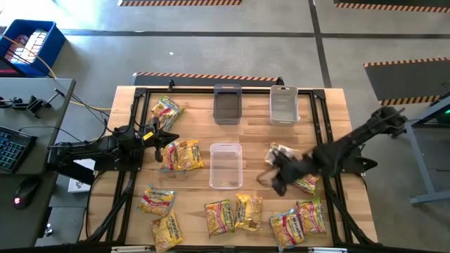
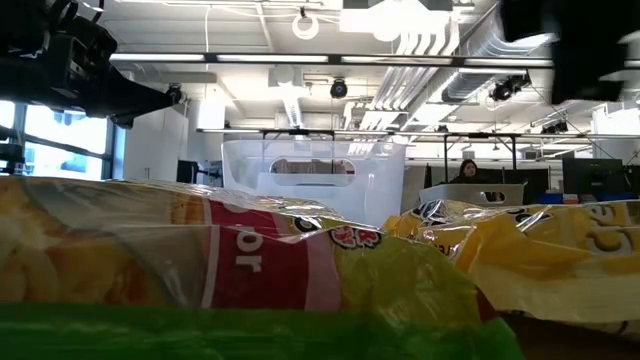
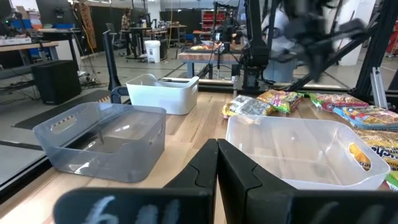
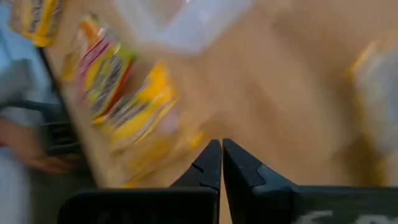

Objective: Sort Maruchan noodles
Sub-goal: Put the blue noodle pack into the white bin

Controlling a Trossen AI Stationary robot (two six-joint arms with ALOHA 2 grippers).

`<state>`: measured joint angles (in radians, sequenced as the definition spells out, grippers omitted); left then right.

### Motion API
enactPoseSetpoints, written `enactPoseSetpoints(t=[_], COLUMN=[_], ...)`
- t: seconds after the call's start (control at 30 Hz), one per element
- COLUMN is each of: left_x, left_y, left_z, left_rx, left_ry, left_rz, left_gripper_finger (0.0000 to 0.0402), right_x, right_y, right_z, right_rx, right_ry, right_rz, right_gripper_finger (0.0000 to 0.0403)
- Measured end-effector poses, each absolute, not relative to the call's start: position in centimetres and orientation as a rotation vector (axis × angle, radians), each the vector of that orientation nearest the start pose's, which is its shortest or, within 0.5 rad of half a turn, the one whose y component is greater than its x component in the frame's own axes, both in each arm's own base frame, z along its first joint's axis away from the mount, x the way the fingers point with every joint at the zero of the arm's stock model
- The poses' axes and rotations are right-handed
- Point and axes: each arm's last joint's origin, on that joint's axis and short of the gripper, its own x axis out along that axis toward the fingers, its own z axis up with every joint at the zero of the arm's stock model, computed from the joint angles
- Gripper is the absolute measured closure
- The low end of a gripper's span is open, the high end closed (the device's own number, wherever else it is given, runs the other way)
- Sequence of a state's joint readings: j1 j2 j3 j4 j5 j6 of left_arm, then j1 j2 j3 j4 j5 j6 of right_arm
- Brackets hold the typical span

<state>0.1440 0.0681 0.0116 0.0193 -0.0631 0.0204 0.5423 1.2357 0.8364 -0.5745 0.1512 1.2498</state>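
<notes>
Left gripper (image 1: 163, 144) sits pinched together, empty, over a yellow packet (image 1: 184, 154) just left of the clear middle bin (image 1: 226, 165). More Maruchan noodles (image 1: 232, 214) lie scattered along the table's front edge. Right gripper (image 1: 275, 176), fingers pressed together, hovers beside a silvery-white packet (image 1: 281, 152).

Two dark, jointed arms: left arm (image 1: 91, 151) carries a small yellow mark near its wrist; right arm (image 1: 351, 147) is uniformly black. Each ends in two matte black, wedge-shaped fingers (image 3: 239, 177) with angular moulded edges.
</notes>
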Motion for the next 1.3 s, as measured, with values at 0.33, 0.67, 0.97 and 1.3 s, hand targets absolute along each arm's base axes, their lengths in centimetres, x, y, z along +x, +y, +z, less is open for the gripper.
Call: enactPoseSetpoints(t=[0.33, 0.67, 0.97, 1.3], left_x=[10.0, 10.0, 10.0, 10.0], left_y=[1.6, 1.6, 1.6, 1.6], left_z=[16.4, 16.4, 16.4, 16.4], left_rx=[0.018, 0.018, 0.018, 0.019], left_ry=[0.04, 0.04, 0.04, 0.04], left_rz=[0.207, 0.207, 0.207, 0.207], left_gripper_finger=[0.0401, 0.0401, 0.0401, 0.0401], right_x=[18.4, 19.0, 18.9, 19.2], right_y=[22.1, 24.8, 24.6, 25.0], right_z=[19.1, 19.2, 17.7, 16.3], right_rx=[1.285, 1.087, 1.062, 1.07], right_ry=[1.074, 1.415, 1.381, 1.36], right_rz=[-0.437, -0.692, -0.802, -0.863], right_gripper_finger=[0.0338, 0.0226, 0.0215, 0.0215])
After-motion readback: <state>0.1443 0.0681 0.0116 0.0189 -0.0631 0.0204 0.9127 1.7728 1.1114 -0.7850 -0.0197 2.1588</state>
